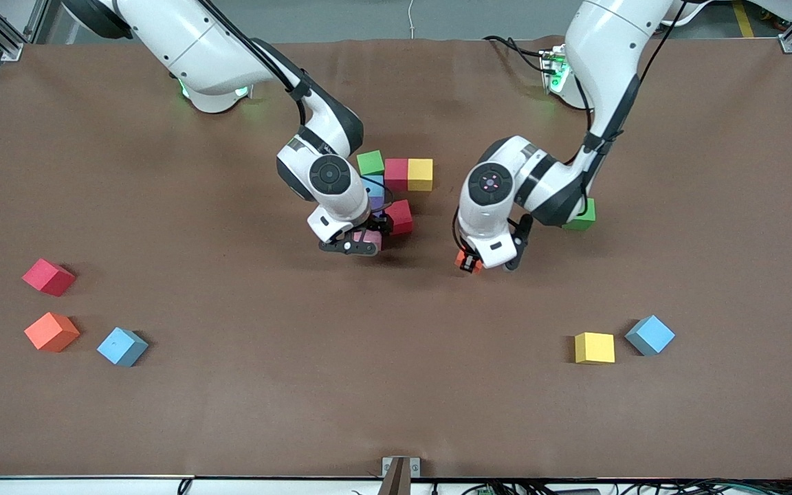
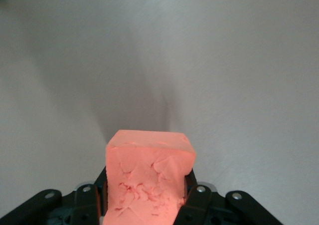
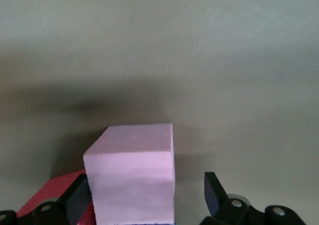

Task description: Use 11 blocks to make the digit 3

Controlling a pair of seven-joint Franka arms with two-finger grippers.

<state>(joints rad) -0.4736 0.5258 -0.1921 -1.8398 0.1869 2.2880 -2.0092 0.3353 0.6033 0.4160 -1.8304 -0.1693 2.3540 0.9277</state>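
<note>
A brown mat covers the worktop (image 1: 396, 399) edge to edge, lightly creased, with aluminium frame posts at its two corners on the robots' side and cables trailing along the edge nearest the front camera.

The unfinished digit 3 (image 1: 396, 189) sits near the worktop's middle, toward the robots' edge: a green block (image 1: 370, 162), a red block (image 1: 396, 174) and a yellow block (image 1: 420, 174) in a row, with a light blue block (image 1: 374, 187), what looks like a purple one below it, mostly hidden by the arm, and a second red block (image 1: 400, 216).

The right gripper (image 1: 353, 245) is low over the figure's camera-side end, jaws released, standing apart on either side of a pink block (image 3: 132, 177) that rests on the mat.

The left gripper (image 1: 478, 262) is just off the figure toward the left arm's end, clenched on an orange block (image 2: 147, 182).

A green block (image 1: 580, 216) lies partly under the left arm. Toward the camera-side edge, a yellow block (image 1: 594, 348) and a light blue block (image 1: 650, 335) lie at the left arm's end; a red block (image 1: 48, 276), an orange block (image 1: 51, 331) and a light blue block (image 1: 122, 346) lie at the right arm's end.
</note>
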